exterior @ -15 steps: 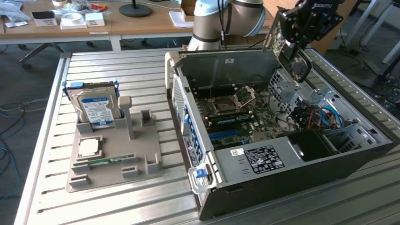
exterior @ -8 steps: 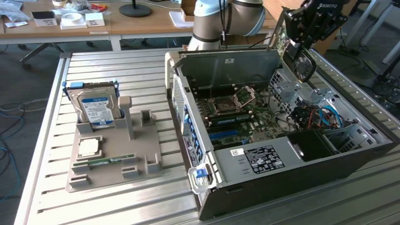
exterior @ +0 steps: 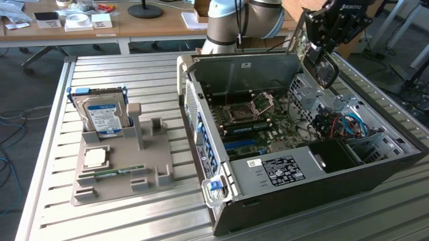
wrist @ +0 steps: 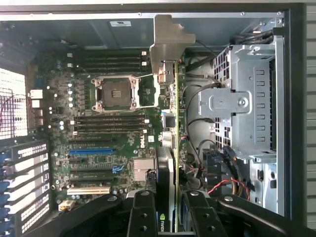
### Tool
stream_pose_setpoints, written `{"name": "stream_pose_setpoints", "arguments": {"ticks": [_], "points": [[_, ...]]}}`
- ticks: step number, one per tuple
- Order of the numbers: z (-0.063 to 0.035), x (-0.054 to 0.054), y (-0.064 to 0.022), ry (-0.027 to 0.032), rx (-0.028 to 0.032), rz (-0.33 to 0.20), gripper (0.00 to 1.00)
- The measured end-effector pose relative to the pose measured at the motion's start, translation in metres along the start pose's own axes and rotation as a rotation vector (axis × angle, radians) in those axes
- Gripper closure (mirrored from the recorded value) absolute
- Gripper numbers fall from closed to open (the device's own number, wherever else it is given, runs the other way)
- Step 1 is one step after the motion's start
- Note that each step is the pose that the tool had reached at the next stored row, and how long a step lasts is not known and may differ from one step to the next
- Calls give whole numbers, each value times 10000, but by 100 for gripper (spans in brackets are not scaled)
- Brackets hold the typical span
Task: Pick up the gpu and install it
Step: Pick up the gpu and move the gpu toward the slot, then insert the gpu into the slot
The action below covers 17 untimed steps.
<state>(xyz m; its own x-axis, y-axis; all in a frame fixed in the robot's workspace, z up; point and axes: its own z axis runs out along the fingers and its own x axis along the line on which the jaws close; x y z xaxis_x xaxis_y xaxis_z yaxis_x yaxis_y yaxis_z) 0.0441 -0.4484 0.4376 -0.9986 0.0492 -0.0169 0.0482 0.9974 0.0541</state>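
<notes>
My gripper [exterior: 322, 47] is shut on the gpu [exterior: 326, 68], a dark card with a round fan. It hangs above the far right side of the open computer case [exterior: 322, 186]. In the wrist view the gpu [wrist: 171, 148] is seen edge-on between my two black fingers [wrist: 143, 212], with its silver end bracket [wrist: 168, 39] pointing away from me. The card is clear above the motherboard [wrist: 113, 133] and touches nothing. The blue expansion slot [wrist: 91, 150] lies off to one side of the card's edge.
A grey holder tray [exterior: 120, 170] at the exterior view's left carries a hard drive [exterior: 100, 118], a CPU [exterior: 96, 157] and a green RAM stick [exterior: 110, 173]. Inside the case, a metal drive cage [wrist: 247, 98] and loose cables [exterior: 342, 125] sit close to the card.
</notes>
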Motion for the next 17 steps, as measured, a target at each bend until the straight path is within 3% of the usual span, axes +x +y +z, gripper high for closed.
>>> {"name": "stream_pose_setpoints", "arguments": {"ticks": [6,17], "points": [[98,2,-5,0,0,1,73],[100,2,-5,0,-1,1,73]]}}
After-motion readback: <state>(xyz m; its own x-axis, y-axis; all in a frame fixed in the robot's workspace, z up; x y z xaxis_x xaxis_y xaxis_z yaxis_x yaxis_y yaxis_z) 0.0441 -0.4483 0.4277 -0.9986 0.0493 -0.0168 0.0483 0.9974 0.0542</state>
